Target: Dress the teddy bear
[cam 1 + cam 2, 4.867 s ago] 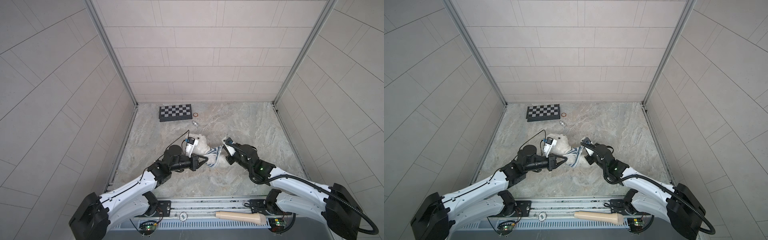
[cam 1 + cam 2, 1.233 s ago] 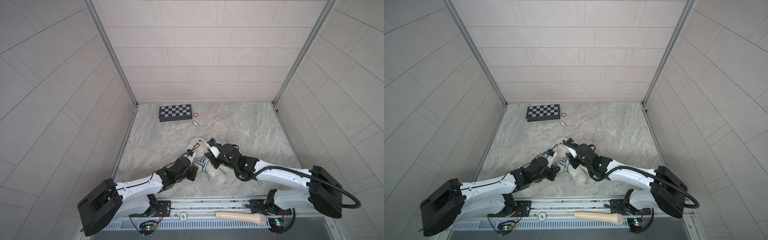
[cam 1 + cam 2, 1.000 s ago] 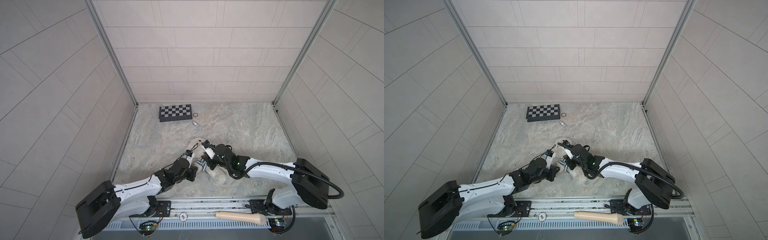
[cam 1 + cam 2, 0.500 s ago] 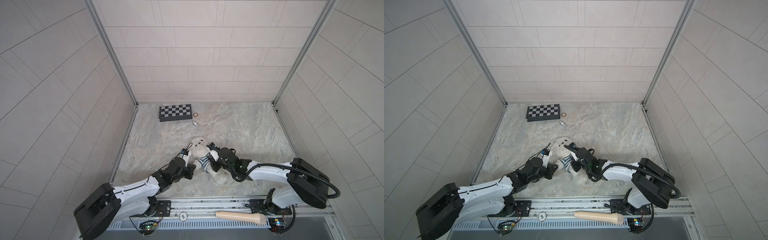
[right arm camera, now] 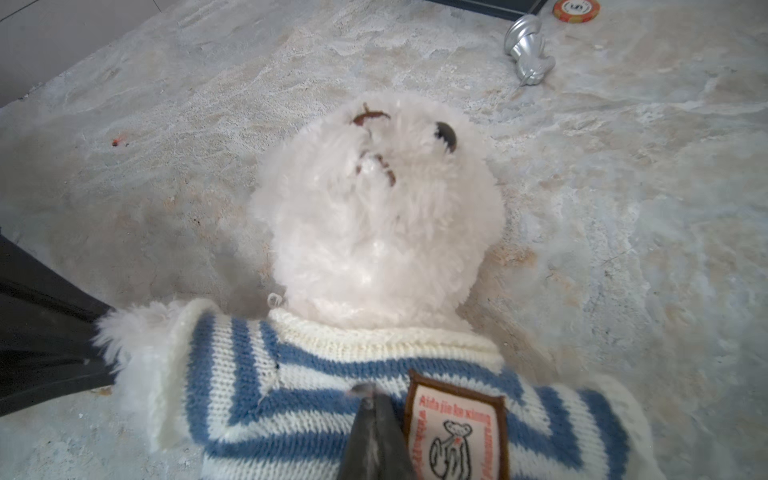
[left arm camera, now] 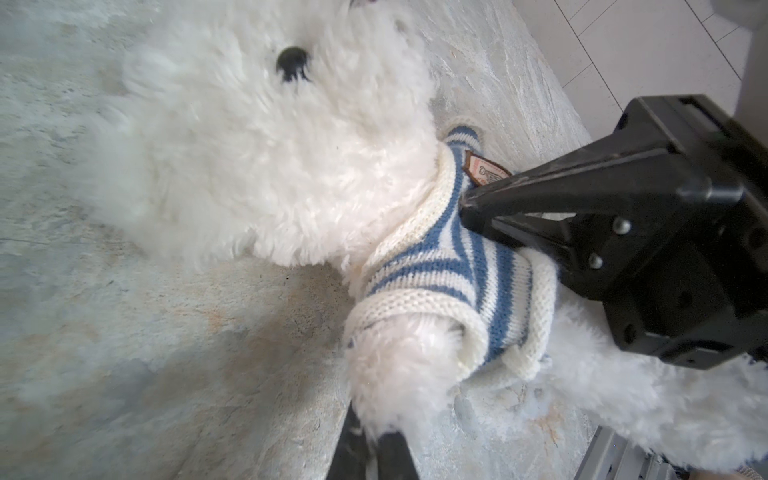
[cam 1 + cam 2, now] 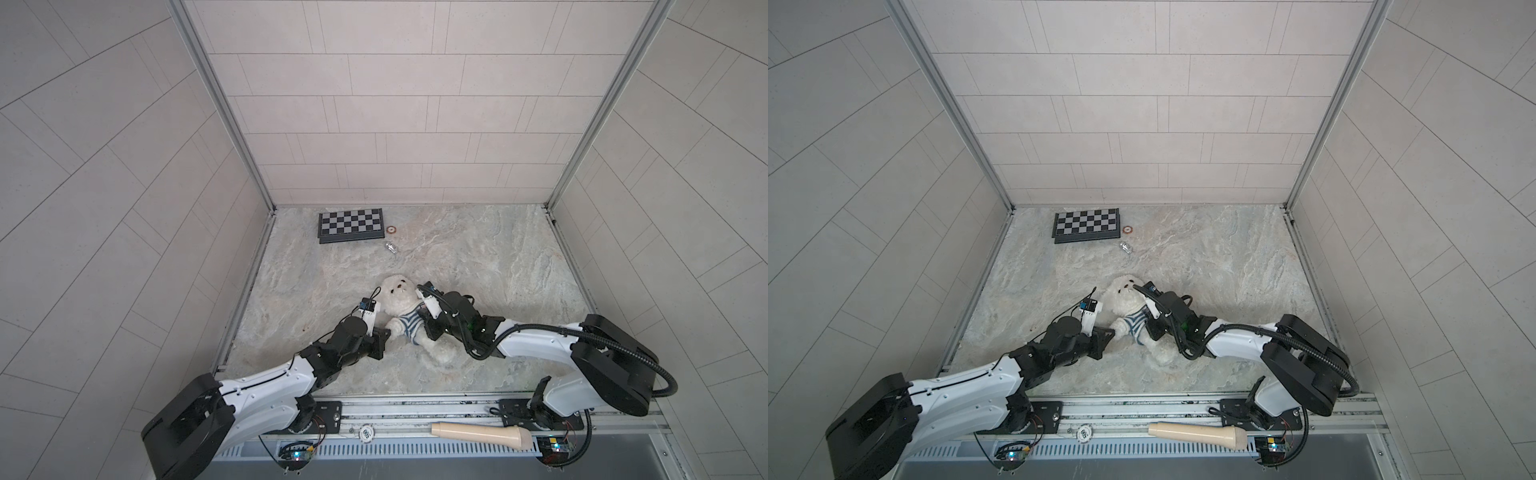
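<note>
Between your two tools the bear [image 7: 398, 297] lies on its back on the tabletop [image 7: 478, 257], with the sweater [image 7: 408, 328] on its chest. The left tool [image 6: 374, 444] is narrow, pinched on the paw that pokes out of the near sleeve [image 6: 399, 316]. The right tool [image 5: 371, 401] is clamped on the knit, tips just beside the label [image 5: 455, 428], under the collar.

The step looks like seating the sweater: the head is through and one arm is through. Cannot tell whether an arm is in the far sleeve [image 6: 463, 135].

To do it well:
- Use the paw in the left tool as the anchor.
- Draw the knit with the right tool away from the head toward the legs, low and slow, so the hem unrolls over the belly.
- Grip yarn only, not fur. The weave likely stretches and may slip.
- Watch that the bear doesn't slide.

Containers: none open in view. The board [image 7: 350, 224], well beyond both tools, is shut, so its contents are hidden.
</note>
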